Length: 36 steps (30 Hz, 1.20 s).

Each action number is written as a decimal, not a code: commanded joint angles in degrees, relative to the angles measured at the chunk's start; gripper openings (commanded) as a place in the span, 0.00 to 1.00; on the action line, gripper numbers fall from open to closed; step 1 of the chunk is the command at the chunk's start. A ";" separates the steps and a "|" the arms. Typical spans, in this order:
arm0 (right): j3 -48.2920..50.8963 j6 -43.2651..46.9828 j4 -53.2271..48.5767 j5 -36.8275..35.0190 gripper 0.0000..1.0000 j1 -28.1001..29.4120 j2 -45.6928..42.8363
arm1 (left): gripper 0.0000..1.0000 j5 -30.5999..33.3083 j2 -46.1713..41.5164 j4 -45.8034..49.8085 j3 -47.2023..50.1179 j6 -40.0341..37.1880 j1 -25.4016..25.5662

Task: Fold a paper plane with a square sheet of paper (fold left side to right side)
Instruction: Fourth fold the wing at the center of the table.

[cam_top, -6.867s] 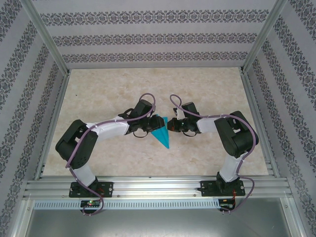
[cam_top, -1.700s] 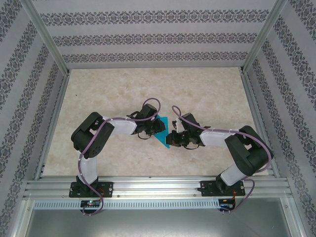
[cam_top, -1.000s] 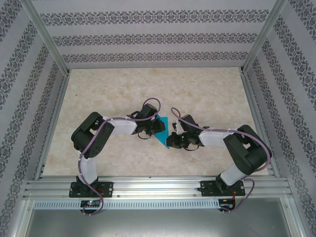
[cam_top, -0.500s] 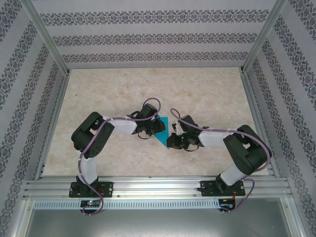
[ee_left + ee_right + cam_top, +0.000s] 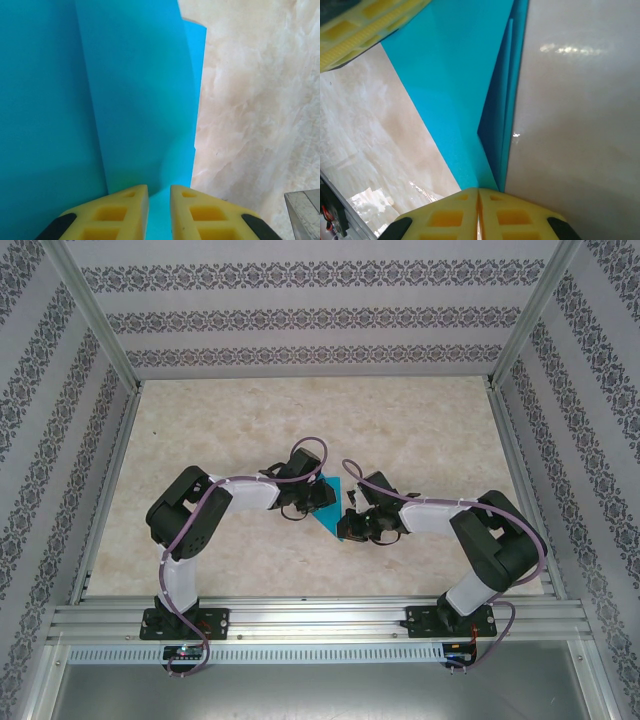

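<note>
Top external view: your paper plane (image 5: 330,512), a teal-blue creased triangle tapering toward you, lies mid-desk (image 5: 230,430) between both grippers. The left gripper (image 5: 316,498) stands narrowly parted over it; you cannot tell whether it pinches. The right gripper (image 5: 350,525) is closed on its tip. The plane hasn't shifted since a second ago.

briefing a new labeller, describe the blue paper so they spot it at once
Find the middle of the beige marbled table, where the two arms meet. Between the left gripper and the right gripper is the paper plane: a creased, bright teal triangle tapering toward the arm bases. Nothing else there is blue.
</note>
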<state>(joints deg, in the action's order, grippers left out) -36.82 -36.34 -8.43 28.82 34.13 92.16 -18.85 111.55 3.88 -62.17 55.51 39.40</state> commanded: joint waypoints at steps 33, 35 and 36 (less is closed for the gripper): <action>2.55 1.42 -8.38 -4.16 0.08 1.44 4.68 | 0.23 1.36 9.91 13.02 -15.99 -13.48 -12.68; 2.54 1.41 -8.49 -4.20 0.08 1.46 4.61 | 0.23 1.44 9.83 15.09 -18.10 -14.89 -13.58; 2.49 1.44 -8.46 -4.14 0.08 1.40 4.61 | 0.24 1.38 9.70 16.43 -19.36 -15.63 -14.05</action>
<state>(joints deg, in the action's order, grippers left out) -37.41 -36.10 -8.75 29.45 34.13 92.88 -21.02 120.03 16.34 -78.61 43.81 28.82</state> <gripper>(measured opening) 0.082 0.235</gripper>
